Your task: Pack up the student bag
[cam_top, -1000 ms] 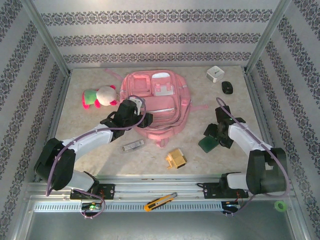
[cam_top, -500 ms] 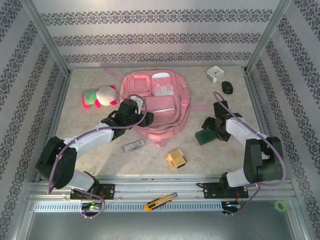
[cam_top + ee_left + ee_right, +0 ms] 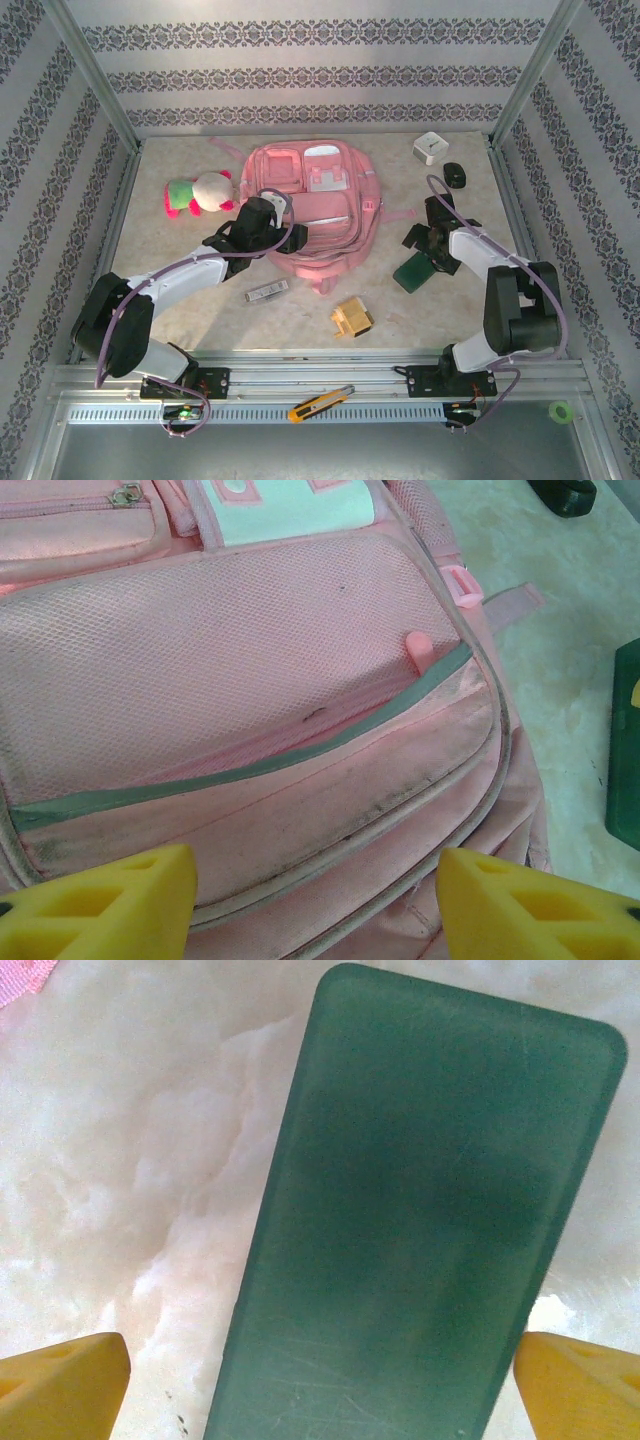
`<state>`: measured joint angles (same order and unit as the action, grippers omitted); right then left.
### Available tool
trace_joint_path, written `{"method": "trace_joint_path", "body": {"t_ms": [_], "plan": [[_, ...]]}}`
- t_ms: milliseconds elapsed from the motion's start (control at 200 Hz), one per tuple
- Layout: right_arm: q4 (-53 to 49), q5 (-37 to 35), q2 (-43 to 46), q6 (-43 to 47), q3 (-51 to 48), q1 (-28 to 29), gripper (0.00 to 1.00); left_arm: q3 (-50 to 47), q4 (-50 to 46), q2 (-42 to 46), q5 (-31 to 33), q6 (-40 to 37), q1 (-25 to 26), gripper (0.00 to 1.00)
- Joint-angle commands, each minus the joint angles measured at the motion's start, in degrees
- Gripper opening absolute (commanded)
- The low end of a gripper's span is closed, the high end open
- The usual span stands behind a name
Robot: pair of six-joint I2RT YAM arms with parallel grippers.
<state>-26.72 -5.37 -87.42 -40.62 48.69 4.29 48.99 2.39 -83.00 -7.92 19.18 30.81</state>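
Observation:
The student bag, a large pink backpack, lies flat at the middle of the table with its front pockets up. My left gripper hovers over its near left part. In the left wrist view the left gripper is open, its yellow fingertips apart above the student bag's lower front pocket. My right gripper is over a flat dark green case on the table, right of the bag. The right wrist view has the right gripper open wide, straddling the green case without closing on it.
A pink, green and white plush toy lies left of the bag. A white cube and a black object sit at the back right. A silver bar and a yellow item lie nearer; a utility knife rests on the rail.
My right arm has swung toward the far side and its jaws have widened over the green case, which has shifted and turned a little. The left arm has stayed still.

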Motion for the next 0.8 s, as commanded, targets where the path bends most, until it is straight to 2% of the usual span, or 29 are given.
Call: {"method": "trace_joint_path", "body": {"t_ms": [0, 265, 415, 525, 610, 705, 754, 794], "plan": [[-2.3, -1.3, -2.6, -0.6, 1.7, 0.3, 0.96, 0.5, 1.5, -0.3, -0.3, -1.3, 0.6, 0.64], [-6.2, 2.0, -7.0, -2.1, 5.0, 0.3, 0.84, 0.3, 1.7, -0.3, -0.3, -0.9, 0.5, 0.64], [-7.6, 3.7, -9.7, -1.7, 5.8, 0.4, 0.71, 0.2, 1.4, 0.4, 0.1, -1.4, 0.2, 0.65], [-6.5, 4.6, -9.4, -1.3, 4.9, 0.7, 0.65, 0.3, 0.8, 1.2, -0.7, -2.7, -0.1, 0.64], [-4.1, 5.4, -5.4, -0.5, 3.2, 1.0, 0.63, 0.6, 0.3, 2.3, -6.4, -7.9, -0.7, 0.62], [-2.0, 6.1, 2.0, 1.9, 1.6, 1.6, 0.63, 1.8, -2.2, 4.3, -7.6, -15.5, -0.7, 0.64], [-0.5, 7.0, 7.3, 3.6, 0.3, 1.7, 0.62, 3.0, -3.8, 5.0, -8.9, -21.6, -0.7, 0.65], [1.4, 8.0, 11.7, 4.8, -1.1, 1.9, 0.61, 4.3, -6.1, 5.2, -12.4, -28.1, -0.7, 0.65]]}}
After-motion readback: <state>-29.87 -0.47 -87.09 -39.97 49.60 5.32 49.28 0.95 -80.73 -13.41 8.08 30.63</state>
